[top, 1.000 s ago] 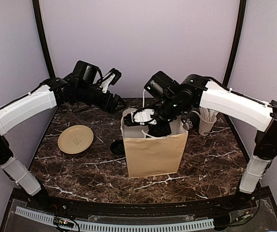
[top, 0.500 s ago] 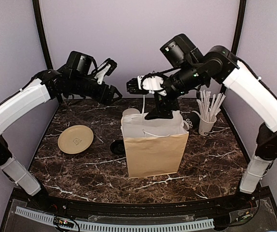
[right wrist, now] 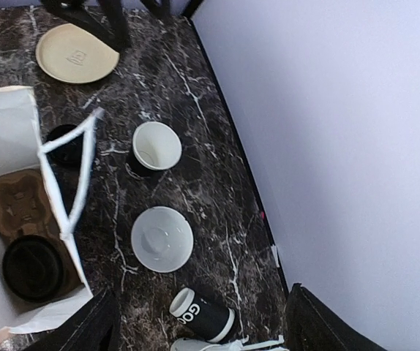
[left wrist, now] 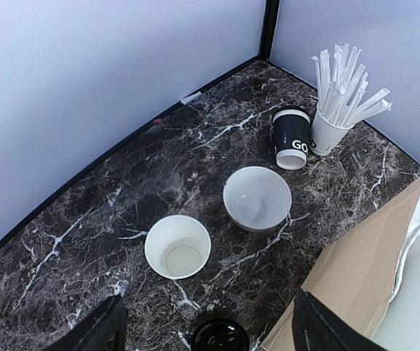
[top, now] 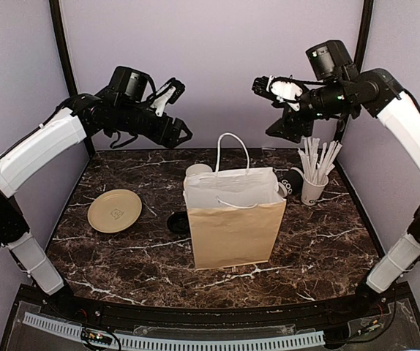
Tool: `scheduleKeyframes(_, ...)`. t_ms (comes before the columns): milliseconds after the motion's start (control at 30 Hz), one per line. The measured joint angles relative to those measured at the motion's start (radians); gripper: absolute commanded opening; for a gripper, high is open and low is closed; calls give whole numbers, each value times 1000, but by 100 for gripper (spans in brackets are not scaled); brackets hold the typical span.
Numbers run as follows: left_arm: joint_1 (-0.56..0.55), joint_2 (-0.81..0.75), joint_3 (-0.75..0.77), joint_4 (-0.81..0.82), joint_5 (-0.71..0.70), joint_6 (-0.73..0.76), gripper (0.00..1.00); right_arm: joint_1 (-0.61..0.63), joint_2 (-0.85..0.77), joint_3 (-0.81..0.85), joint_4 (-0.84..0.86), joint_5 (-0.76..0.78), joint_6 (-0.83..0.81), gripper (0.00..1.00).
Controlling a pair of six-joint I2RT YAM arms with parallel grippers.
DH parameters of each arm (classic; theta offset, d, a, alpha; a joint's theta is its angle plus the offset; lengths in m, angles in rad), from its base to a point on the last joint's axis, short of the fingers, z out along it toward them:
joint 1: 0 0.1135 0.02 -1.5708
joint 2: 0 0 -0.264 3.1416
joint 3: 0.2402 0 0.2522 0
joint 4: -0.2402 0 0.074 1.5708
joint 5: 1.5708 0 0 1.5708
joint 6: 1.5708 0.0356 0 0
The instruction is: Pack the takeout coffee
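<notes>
A lidded black coffee cup [right wrist: 33, 267] stands in a cardboard carrier [right wrist: 18, 199] inside the brown paper bag [top: 232, 227]. An open black cup with a white inside [right wrist: 156, 146] stands upright behind the bag, also in the left wrist view [left wrist: 177, 246]. A third black cup with white lettering [right wrist: 204, 314] lies on its side by the straws [left wrist: 292, 137]. A loose black lid [left wrist: 221, 336] lies left of the bag. My left gripper [top: 178, 134] is open and empty, high at the back left. My right gripper [top: 268, 110] is open and empty, high above the straws.
A low white bowl [left wrist: 257, 197] sits between the upright cup and the lying cup. A white cup of wrapped straws [top: 314, 186] stands at the back right. A tan plate [top: 114, 210] lies on the left. The bag's back white handle stands up.
My right gripper has risen out of the bag and swung up to the right, empty. My left arm has stayed high at the back left, shifting only slightly.
</notes>
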Motion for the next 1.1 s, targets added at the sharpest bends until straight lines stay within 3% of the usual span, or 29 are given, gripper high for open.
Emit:
scheduleKeyframes(233,0,25,8,-13,-3,-10,79,-36,-19,-338,255,196,24,66)
scheduleKeyframes(433,0,25,8,-13,-16,-19,79,-36,93,-606,409,334,38,62)
scheduleKeyframes(633,0,23,-5,-11,-26,-27,79,-32,216,-637,481,402,66,57)
scheduleKeyframes(1100,0,19,-62,-4,-22,-35,79,-34,322,-701,654,605,72,53)
